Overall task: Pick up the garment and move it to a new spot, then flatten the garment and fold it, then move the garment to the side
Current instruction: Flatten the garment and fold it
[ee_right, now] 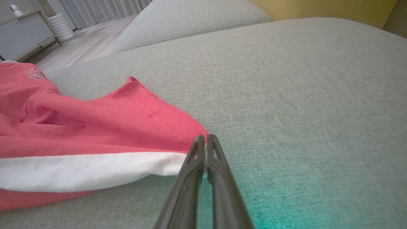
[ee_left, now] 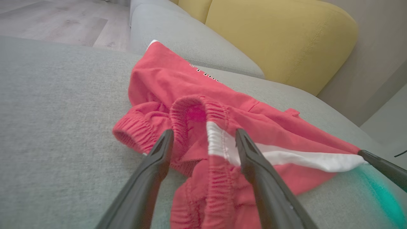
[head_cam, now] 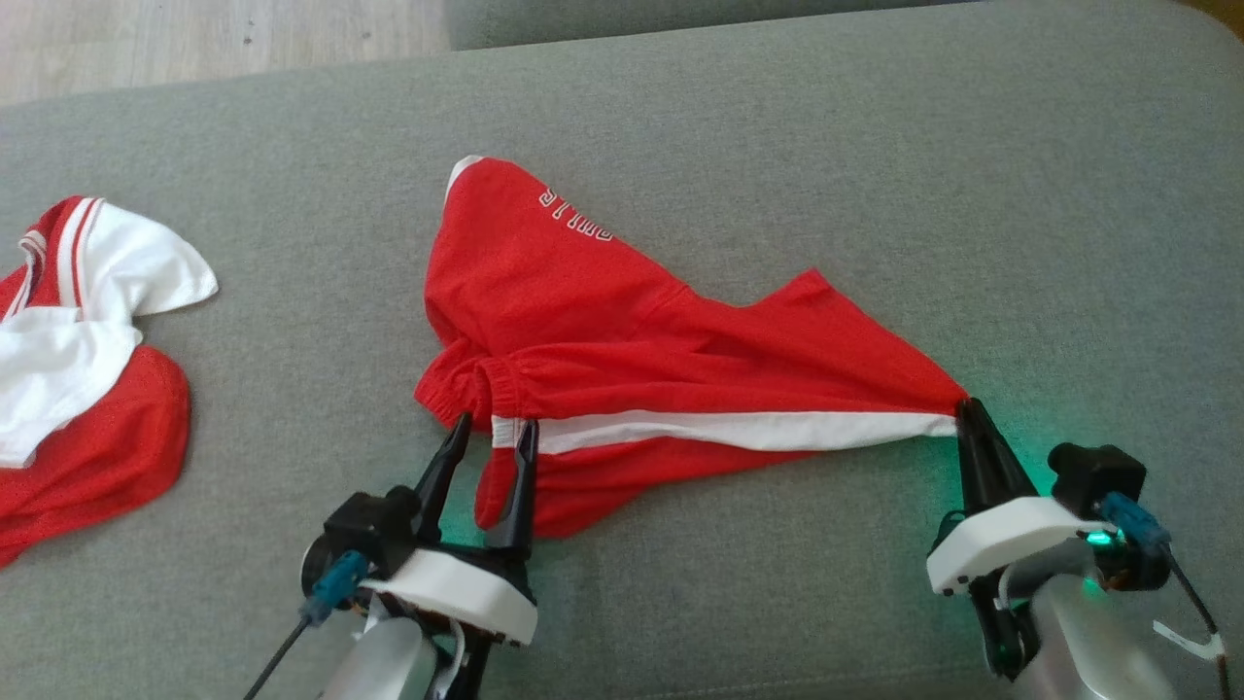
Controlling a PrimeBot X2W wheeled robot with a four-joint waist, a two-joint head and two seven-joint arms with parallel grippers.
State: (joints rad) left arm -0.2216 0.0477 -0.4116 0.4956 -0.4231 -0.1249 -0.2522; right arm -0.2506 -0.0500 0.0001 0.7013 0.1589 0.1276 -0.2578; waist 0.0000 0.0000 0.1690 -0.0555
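Note:
The garment (head_cam: 622, 331) is a pair of red shorts with a white side stripe and white lettering, lying rumpled across the grey sofa seat (head_cam: 777, 146). My left gripper (head_cam: 494, 425) stands open at the elastic waistband (ee_left: 203, 108), one finger on each side of the white stripe's end. My right gripper (head_cam: 964, 406) is shut on the hem corner of the garment (ee_right: 133, 127), where the white stripe (ee_right: 95, 168) ends; the cloth is drawn into a point at its tips (ee_right: 205, 137).
A second red and white garment (head_cam: 78, 350) lies bunched at the seat's left end. A yellow back cushion (ee_left: 279, 35) rises behind the seat. Wooden floor (head_cam: 194, 39) lies beyond the far edge, with a grey cabinet (ee_right: 25, 31) in the room.

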